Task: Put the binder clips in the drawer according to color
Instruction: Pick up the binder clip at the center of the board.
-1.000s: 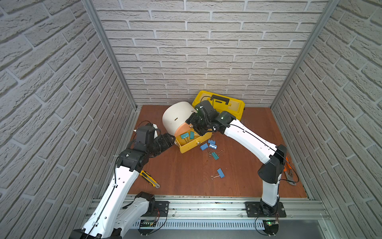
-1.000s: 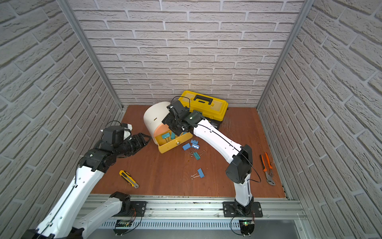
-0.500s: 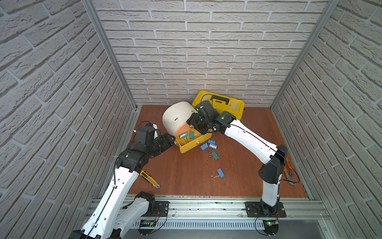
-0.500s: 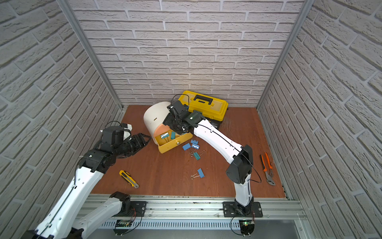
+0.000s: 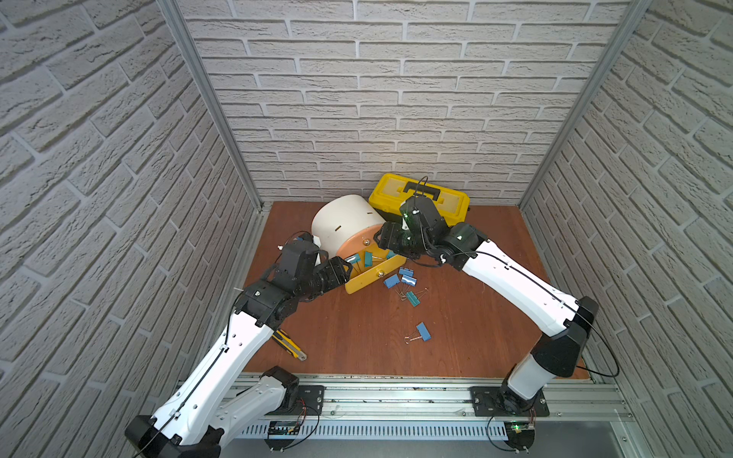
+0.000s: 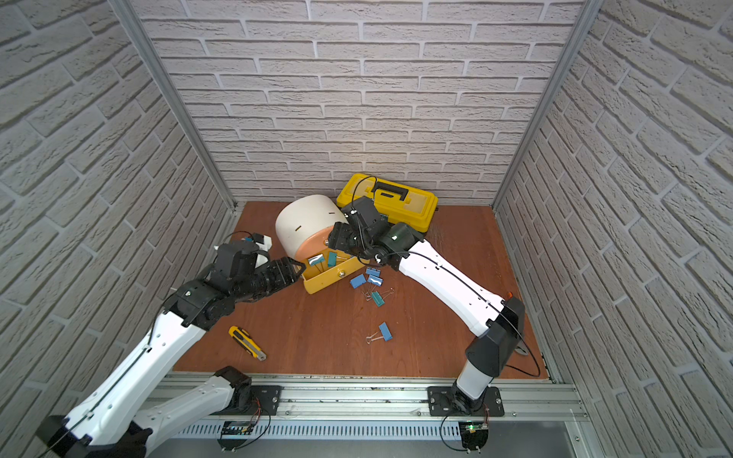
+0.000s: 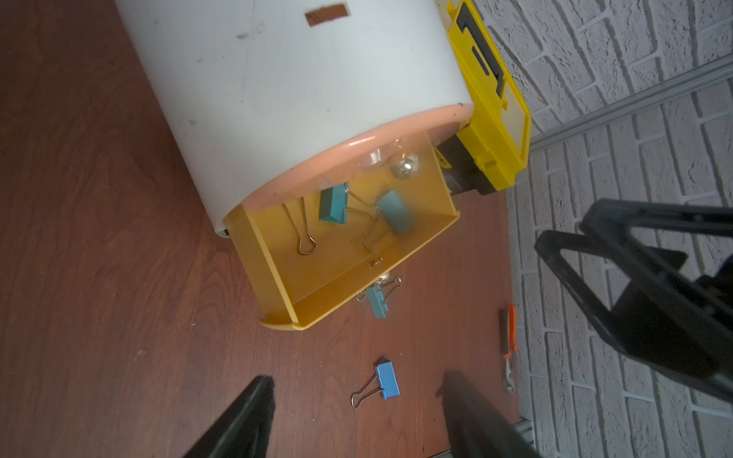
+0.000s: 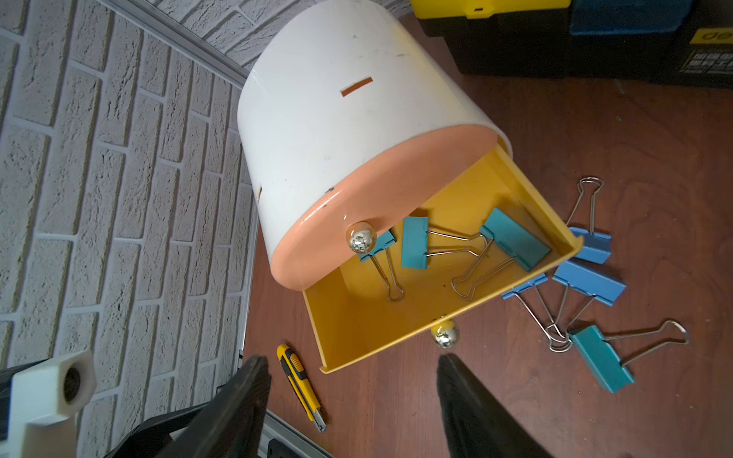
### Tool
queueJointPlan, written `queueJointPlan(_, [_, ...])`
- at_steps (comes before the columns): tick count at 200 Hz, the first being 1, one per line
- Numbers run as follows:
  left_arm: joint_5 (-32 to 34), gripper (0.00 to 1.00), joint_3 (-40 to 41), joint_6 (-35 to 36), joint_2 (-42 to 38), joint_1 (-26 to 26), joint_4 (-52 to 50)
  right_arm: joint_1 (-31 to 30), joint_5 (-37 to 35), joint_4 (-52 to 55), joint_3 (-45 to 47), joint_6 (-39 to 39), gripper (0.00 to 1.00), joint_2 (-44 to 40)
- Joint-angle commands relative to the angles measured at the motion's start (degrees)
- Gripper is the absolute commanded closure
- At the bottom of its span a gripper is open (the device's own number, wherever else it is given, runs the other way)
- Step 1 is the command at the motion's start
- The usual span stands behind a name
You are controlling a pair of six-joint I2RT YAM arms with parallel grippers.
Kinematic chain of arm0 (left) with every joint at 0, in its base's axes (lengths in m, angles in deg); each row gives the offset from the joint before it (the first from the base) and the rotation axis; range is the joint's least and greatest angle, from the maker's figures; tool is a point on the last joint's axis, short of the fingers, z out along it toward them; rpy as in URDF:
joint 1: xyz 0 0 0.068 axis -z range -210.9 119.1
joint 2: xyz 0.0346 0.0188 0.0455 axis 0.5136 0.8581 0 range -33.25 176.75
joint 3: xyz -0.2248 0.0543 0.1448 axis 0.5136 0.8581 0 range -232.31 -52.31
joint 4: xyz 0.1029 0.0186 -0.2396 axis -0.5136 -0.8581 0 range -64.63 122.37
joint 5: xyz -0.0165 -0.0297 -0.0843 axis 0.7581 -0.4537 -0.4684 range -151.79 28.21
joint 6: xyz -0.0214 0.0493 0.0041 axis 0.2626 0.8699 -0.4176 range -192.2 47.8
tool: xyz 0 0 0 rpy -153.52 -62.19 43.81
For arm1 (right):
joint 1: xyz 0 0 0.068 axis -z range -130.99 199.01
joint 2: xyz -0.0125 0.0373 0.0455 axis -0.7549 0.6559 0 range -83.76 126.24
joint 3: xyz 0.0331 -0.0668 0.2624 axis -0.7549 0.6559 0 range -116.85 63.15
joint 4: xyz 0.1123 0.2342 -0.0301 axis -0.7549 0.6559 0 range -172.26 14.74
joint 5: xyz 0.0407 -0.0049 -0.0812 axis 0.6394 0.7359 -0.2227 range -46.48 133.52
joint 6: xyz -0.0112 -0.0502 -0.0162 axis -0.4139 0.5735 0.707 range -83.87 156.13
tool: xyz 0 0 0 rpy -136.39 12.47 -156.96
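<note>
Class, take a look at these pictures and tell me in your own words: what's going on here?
The job is sorting binder clips by colour into the white drum cabinet. Its yellow drawer is pulled out and holds three teal clips. The left gripper and right gripper are both close to the drawer, open and empty. Three blue clips and a teal clip lie on the table beside the drawer, and another blue clip lies farther off.
</note>
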Motion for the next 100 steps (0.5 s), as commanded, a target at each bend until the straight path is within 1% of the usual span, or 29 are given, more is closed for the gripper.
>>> queueJointPlan(1, [3.2,0.29,-1.4,-0.5,0.7,2.6,3.1,0.5,-3.9,-0.1,2.8,7.1,0.32,-3.7])
queueJointPlan(25, [5.0,0.29,-1.3,-0.8,1.4,5.2,3.7,1.2,-6.0,-1.1,10.5,10.0,0.35,-8.8])
queueJointPlan(50, [8.5,0.29,-0.9,-1.2,1.4,8.3,4.0,2.4,-5.9,-2.8,18.8,12.2,0.37,-13.8])
queueJointPlan(79, [11.6,0.29,0.5,-2.1,1.3,11.2,4.7,3.2,-6.4,-3.5,26.8,14.9,0.41,-16.9])
queueJointPlan(100, [12.2,0.29,1.4,-2.8,1.5,12.5,5.5,3.7,-6.2,-3.6,31.2,15.7,0.44,-17.5])
